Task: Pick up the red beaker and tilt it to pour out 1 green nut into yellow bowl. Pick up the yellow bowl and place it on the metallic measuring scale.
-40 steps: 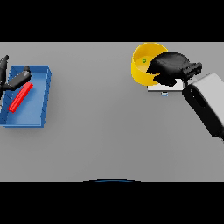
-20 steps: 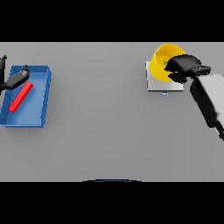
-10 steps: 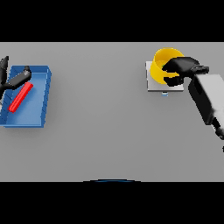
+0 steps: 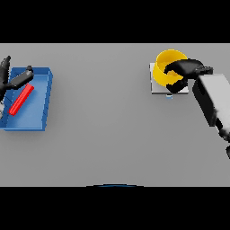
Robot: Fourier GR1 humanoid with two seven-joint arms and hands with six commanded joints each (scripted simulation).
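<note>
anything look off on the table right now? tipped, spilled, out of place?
No spill shows. The yellow bowl sits on the metallic scale with the right hand curled over its rim; it looks slightly tilted. The red beaker lies on its side in the blue tray, under the left hand. No green nut is visible.

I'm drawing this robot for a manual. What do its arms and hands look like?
The right arm is a boxy white and grey forearm ending in a dark hand with fingers and a thumb. The left hand is equally dark; its arm lies mostly out of view. No cables or markings show.
</note>
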